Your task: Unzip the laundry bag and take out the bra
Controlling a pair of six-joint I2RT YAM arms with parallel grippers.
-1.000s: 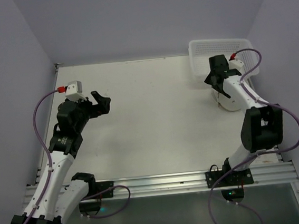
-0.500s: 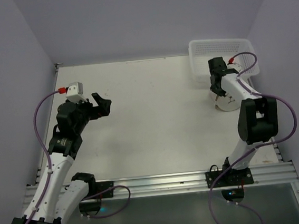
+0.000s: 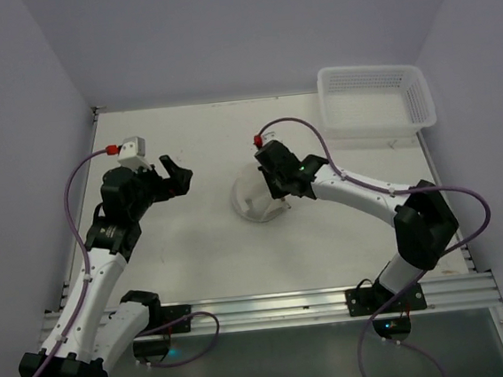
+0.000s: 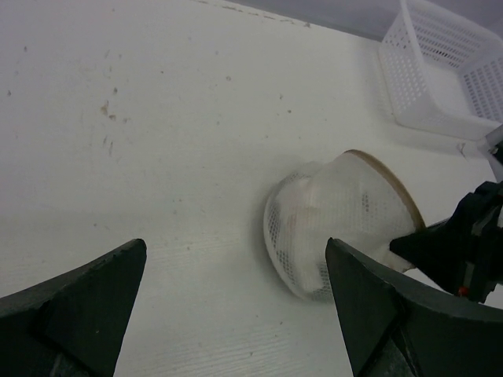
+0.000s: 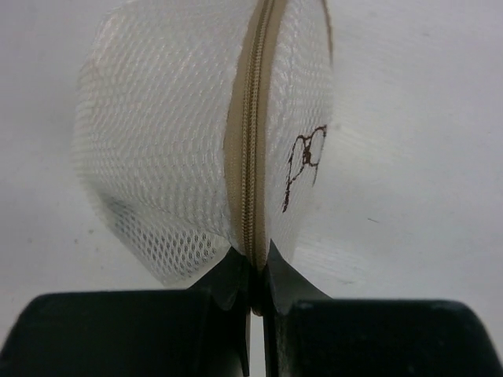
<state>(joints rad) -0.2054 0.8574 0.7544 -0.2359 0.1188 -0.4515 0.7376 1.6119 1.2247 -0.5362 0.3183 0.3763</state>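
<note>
Table: the laundry bag is held up by the right gripper near the middle.
Bag contents: only a pale blur shows through the mesh; no garment can be made out.
Right gripper: fingers clenched on the bag's rim at the tan zipper; the pull is hidden.
Left gripper: fingers spread wide, with the bag ahead of them and not touching.

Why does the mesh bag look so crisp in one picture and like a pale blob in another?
Right wrist view: the laundry bag is close up, so its weave and tan zip are sharp. Top view: it is small, white on a white table, so low contrast. Left wrist view: the left gripper shows only as two dark, featureless fingers in the corners.
</note>
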